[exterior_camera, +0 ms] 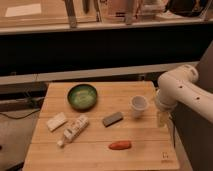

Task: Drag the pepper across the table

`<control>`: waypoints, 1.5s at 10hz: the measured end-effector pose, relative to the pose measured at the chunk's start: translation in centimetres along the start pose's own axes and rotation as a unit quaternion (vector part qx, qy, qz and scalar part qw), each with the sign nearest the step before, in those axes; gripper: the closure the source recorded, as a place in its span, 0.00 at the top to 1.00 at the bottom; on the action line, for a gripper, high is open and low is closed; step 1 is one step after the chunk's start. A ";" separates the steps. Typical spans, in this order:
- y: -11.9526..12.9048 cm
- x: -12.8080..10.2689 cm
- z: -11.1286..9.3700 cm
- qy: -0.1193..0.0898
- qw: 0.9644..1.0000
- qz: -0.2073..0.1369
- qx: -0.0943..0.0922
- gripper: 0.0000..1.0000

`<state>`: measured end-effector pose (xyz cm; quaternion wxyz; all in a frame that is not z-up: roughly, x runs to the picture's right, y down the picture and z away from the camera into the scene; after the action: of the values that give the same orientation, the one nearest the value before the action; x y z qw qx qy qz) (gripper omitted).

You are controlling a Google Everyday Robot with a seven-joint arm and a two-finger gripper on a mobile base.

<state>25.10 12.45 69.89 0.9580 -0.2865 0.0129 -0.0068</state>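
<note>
Table (100,156): light wooden top, plank grain, centre and lower frame.
Pepper (120,145): orange-red, tapered, lying flat at lower centre near the front edge, apart from everything else.
Dark grey block (112,119): just above the pepper.
White cup (139,106): upright, right of centre.
Green bowl (82,96): upper centre-left.
White bottle (73,130): on its side, lower left.
Pale packet (56,121): beside the bottle, to its left.
Gripper (161,119): hanging from the white arm (180,90) at the table's right edge, right of the cup, well apart from the pepper; open or closed cannot be told.
</note>
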 end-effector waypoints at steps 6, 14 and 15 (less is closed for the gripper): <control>1.6 -4.0 2.2 -0.009 0.998 -0.053 -0.011 0.80; 5.3 -8.2 6.1 -0.039 0.989 -0.137 -0.027 0.80; 5.5 -8.6 6.5 -0.042 0.988 -0.144 -0.027 0.80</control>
<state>16.75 20.84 72.49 0.9385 -0.3117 -0.0688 -0.1318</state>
